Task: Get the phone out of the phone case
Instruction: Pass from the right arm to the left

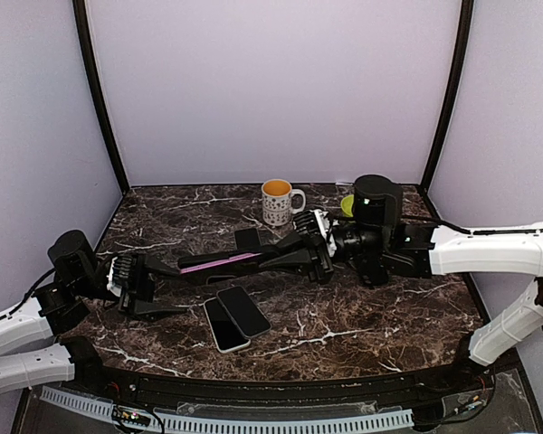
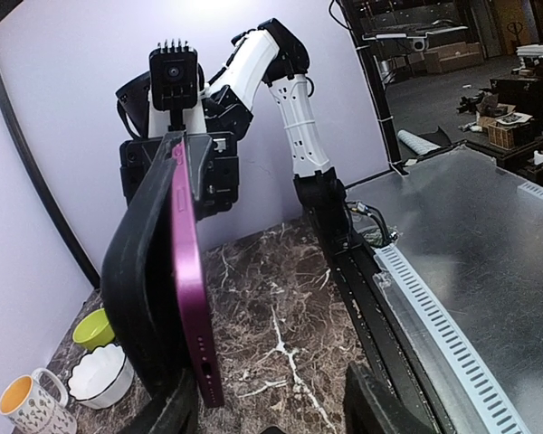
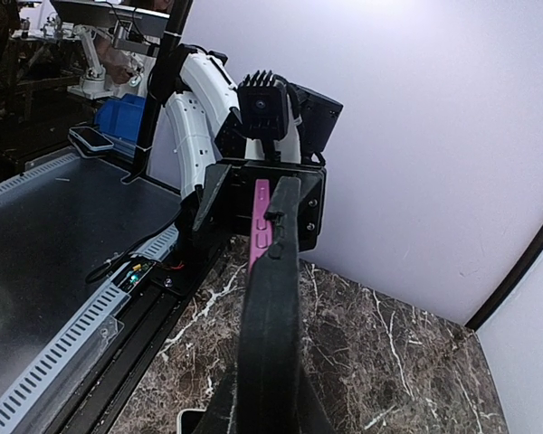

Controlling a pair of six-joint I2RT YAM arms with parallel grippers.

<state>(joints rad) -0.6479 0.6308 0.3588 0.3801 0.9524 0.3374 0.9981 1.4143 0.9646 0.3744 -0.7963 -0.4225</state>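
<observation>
Right gripper (image 1: 300, 246) is clamped hard on one end of the phone case (image 2: 136, 280), carrying the assembly edge-up in mid-air above the table (image 1: 389, 316). Left gripper (image 2: 276, 411) sits at the opposite end with its fingers spread. One finger lies against the case and phone, and the other stands well apart, so this claw exerts no pinch.

The phone (image 2: 188, 271), magenta along its exposed edge, is seated in the black case. In the left wrist view the case bows away from the phone along one side, which suggests partial release. Extraction is not yet complete.

Hazards from this position:

1. Dropped phone. Only the case is firmly gripped. If the phone works free while the left fingers are apart, nothing retains it, and it falls to the marble surface.
2. Collision below. Two loose handsets (image 1: 235, 318) lie on the table directly under the suspended assembly, where a falling phone would probably strike them.
3. Case slip. The right claw grips a flexible shell near its end, so a twisting load from the left arm may pull the shell out of the jaws.
4. Misplaced regrasp. If the left fingers close on case and phone together, both are pinned and separation stalls.

A mug (image 1: 279, 201) stands well behind the work area, clear of both arms.
</observation>
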